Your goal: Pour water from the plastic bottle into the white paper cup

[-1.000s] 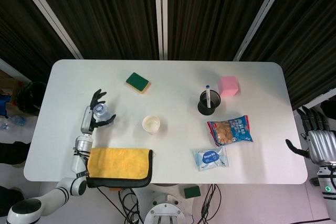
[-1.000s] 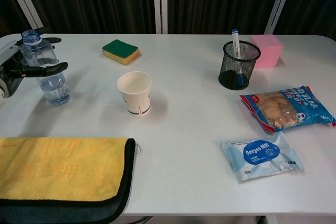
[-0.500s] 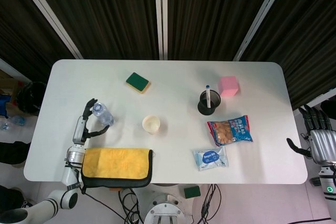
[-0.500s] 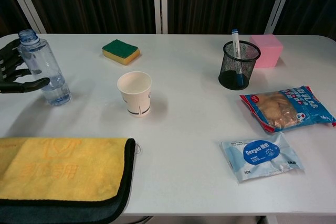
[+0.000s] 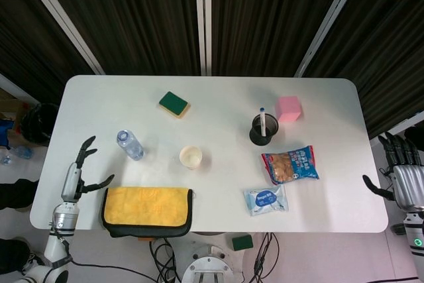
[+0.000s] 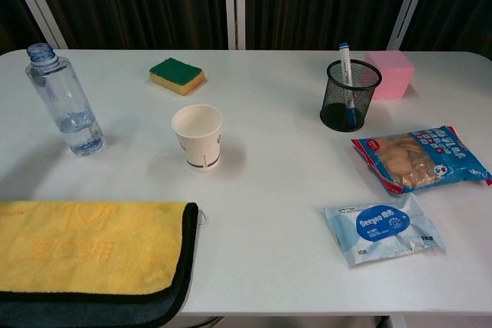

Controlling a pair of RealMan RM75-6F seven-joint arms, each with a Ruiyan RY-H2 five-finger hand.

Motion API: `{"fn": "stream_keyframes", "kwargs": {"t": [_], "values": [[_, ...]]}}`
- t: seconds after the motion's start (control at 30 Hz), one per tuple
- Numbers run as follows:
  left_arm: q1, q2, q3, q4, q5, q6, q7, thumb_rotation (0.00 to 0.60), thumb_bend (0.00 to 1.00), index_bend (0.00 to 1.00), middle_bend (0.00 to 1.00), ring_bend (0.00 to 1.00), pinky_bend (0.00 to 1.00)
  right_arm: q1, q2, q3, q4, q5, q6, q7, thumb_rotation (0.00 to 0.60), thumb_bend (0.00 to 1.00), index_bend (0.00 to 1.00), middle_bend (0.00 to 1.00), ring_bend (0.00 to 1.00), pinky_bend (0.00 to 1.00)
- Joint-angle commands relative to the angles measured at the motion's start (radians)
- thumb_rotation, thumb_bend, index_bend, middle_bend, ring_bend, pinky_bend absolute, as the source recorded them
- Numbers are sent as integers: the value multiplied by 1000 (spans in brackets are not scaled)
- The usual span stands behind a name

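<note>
A clear plastic bottle point(image 5: 130, 144) point(image 6: 65, 102) with its cap on stands upright on the left part of the white table, a little water in its bottom. The white paper cup point(image 5: 191, 157) point(image 6: 198, 136) stands upright to its right, near the table's middle. My left hand point(image 5: 78, 173) hangs open over the table's front left corner, well apart from the bottle; the chest view does not show it. My right hand point(image 5: 401, 177) is off the table's right edge, fingers spread, holding nothing.
A yellow towel point(image 5: 146, 207) point(image 6: 86, 247) lies at the front left edge. A green sponge point(image 5: 174, 103), a black mesh pen holder point(image 5: 264, 129), a pink block point(image 5: 289, 108), a snack bag point(image 5: 290, 164) and a wipes packet point(image 5: 265, 199) lie around.
My left hand has let go of the bottle and drawn back toward the front left corner, out of the chest view. The bottle stays standing. The right hand has barely moved.
</note>
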Motion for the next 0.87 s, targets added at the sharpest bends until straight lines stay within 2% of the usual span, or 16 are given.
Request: {"fn": "stream_keyframes", "kwargs": {"t": [0.03,0.1,0.17,0.23,0.27,0.33,0.37,0.53,0.6,0.7,0.87], "values": [[47,81,3,-42,28,88,82,600,148,0,53,43,216,0,-4,-5,-1,-1,-6,-5,541,235,0,0,0,0],[64,102,-10,-20,23,126,158,600,180,5,91,69,246,1,-10,-9,-1,-2,-12,-9,540,236,0,0,0,0],[79,130,3,4,34,142,277,600,197,54,143,96,251,1,-15,-15,0,-5,-18,-14,540,236,0,0,0,0],[91,168,31,4,54,142,455,600,197,179,196,118,245,3,-15,-22,1,-9,-27,-20,542,232,0,0,0,0],[96,186,43,-8,61,137,546,600,193,207,199,118,240,3,-13,-25,-1,-10,-31,-23,542,225,0,0,0,0],[107,228,63,-66,63,122,729,599,169,233,198,116,222,4,-12,-30,-4,-14,-37,-30,541,211,0,0,0,0],[115,260,73,-129,57,107,827,597,152,215,193,109,212,4,-11,-35,-7,-17,-40,-35,541,205,0,0,0,0],[138,370,97,-353,36,78,1077,559,133,142,171,89,194,1,-18,-49,-12,-25,-46,-62,540,197,0,0,0,0],[145,399,105,-417,32,68,1154,561,132,121,162,84,190,-2,-21,-52,-14,-22,-49,-74,540,197,0,0,0,0],[149,423,112,-467,32,57,1198,559,129,87,130,68,170,-4,-21,-59,-18,-12,-63,-91,540,198,0,0,0,0],[153,426,104,-476,29,53,1217,540,96,59,97,51,151,-6,-27,-60,-15,-13,-60,-93,541,196,0,0,0,0]]}}
